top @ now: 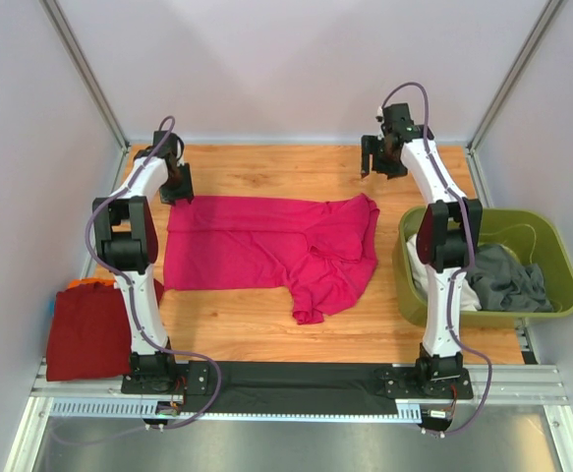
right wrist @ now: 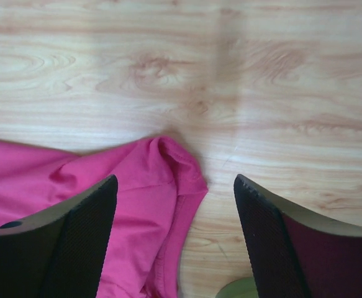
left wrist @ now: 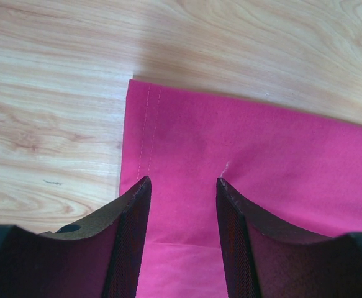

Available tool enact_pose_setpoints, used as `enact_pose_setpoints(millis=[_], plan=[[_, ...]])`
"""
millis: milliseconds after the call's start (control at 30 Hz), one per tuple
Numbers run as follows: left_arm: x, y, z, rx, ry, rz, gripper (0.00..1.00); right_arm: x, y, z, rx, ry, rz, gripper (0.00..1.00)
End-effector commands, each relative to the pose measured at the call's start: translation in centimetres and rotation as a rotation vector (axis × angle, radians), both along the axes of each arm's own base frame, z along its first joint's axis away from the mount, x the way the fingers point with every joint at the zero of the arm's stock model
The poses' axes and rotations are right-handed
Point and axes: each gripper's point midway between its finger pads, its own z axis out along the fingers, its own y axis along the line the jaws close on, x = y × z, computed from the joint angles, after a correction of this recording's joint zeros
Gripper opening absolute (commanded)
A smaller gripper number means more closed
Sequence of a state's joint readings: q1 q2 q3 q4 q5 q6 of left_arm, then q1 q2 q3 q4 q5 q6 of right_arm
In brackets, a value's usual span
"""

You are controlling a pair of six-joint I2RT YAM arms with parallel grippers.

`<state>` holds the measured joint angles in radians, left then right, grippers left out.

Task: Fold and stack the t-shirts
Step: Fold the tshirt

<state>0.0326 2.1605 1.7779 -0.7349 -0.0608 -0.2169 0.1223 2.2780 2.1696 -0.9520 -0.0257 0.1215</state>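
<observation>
Across the middle of the table, seen from above, the magenta t-shirt is lying half spread. Its left part is flat, and its right part is bunching, with a sleeve trailing toward the near edge. The left gripper is hovering over the shirt's far-left corner, and the right gripper is hanging just beyond its far-right end. The dark red t-shirt is resting as a flat pile at the near-left corner. The grey t-shirt is sitting in the olive bin on the right. Bare wood is showing along the far side and in front of the magenta shirt, so there seems to be room to draw cloth either way. The bin wall is crowding the right arm.

Through the left wrist camera, the jaws are standing a little apart and gripping nothing, poised over cloth just inside the hemmed corner. A second layer's edge is showing nearer the camera. A good pinch would probably be landing close to that stitched hem, so the edge is lifting straight rather than sagging.

Through the right wrist camera, the jaws are gaping wide and carrying nothing, framing the rumpled end of the shirt and bare table beside it. A sliver of the bin is peeking in at the bottom. That end likely needs flattening first. Both sides should be rising together, with the right arm keeping off the bin rim.
</observation>
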Motion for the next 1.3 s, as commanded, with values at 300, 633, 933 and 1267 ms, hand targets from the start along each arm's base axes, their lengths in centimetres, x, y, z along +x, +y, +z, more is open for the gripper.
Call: enact_pose_setpoints(millis=[300,633,933,1267], plan=[[1.8,0.2,0.9,0.01,-0.045,-0.03,0.54,2.6,-3.2,2.1,-0.179,-0.088,0.023,0.81],[2.3,-0.1,0.8,-0.011,-0.046,-0.025,0.54,0.6,-5.6,11.6,-0.185,-0.222,-0.035,0.83],[2.3,-0.1,0.2,-0.01,-0.033,-0.021,0.54,-1.9,-6.0,4.4,-0.143,-0.034,-0.062,0.83],[1.6,0.3,0.3,0.014,-0.017,-0.019,0.54,-2.3,-3.3,-3.6,-0.008,0.145,-0.017,0.72]])
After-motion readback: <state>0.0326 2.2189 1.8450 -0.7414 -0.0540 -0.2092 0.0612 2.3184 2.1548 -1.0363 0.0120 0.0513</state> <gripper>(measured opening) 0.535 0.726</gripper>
